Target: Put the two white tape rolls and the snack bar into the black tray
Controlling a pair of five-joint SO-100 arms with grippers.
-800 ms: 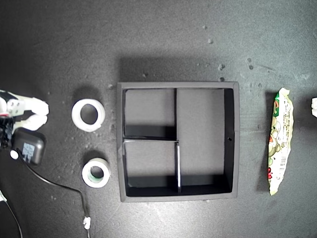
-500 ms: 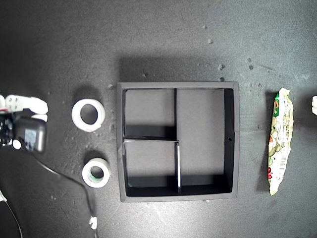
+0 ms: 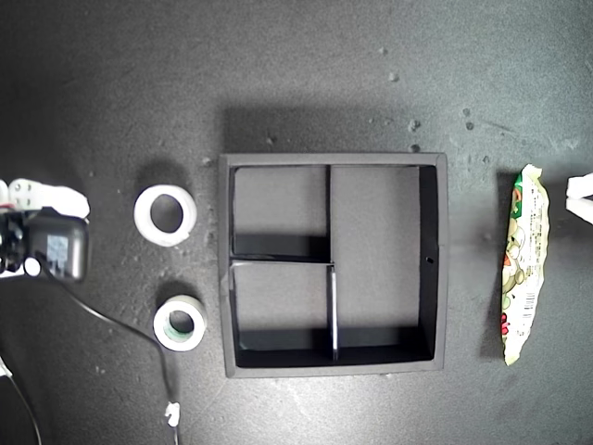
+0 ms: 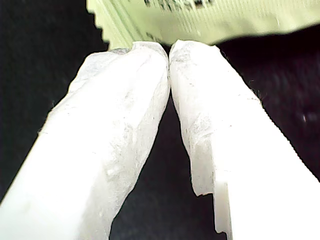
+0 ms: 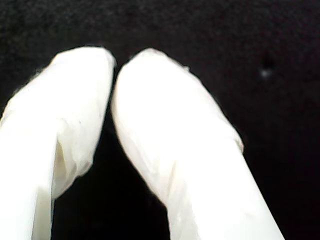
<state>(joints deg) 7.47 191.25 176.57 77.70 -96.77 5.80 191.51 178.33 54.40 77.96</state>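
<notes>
Red and green print on the bar (image 3: pixel 523 264), plus a barcode near its lower end in the exterior view; none of the lettering readable. A strip of dark print on the pale wrapper in the first wrist view (image 4: pixel 210 15), too blurred and cropped to read. No other writing seen.

First gripper (image 4: pixel 170 50): jaws clenched, white padded tips touching at the front, nothing between them. Crimped edge of the bar just beyond the tips; touching or only near, cannot tell. In the exterior view, seen only as white tips at the right edge (image 3: pixel 580 197), just beside the bar's upper end.

Second gripper (image 5: pixel 116 62): jaws nearly together, a thin dark gap between the padded tips, empty, only dark table (image 5: pixel 250 40) ahead. In the exterior view, at the left edge (image 3: pixel 65 200), next to a black box with a cable, well short of the rolls.

Tray (image 3: pixel 334 159) mid-table, all three compartments bare: two small ones on the exterior view's left, one long one on its right. Wide roll (image 3: pixel 165 214) lying flat on the table to the exterior view's left of the tray, near the upper small compartment. Small roll (image 3: pixel 180 323), greenish core, below it, near the tray's lower left corner in that view. Bar lying lengthwise on the table to the exterior view's right of the tray, apart from its wall.
</notes>
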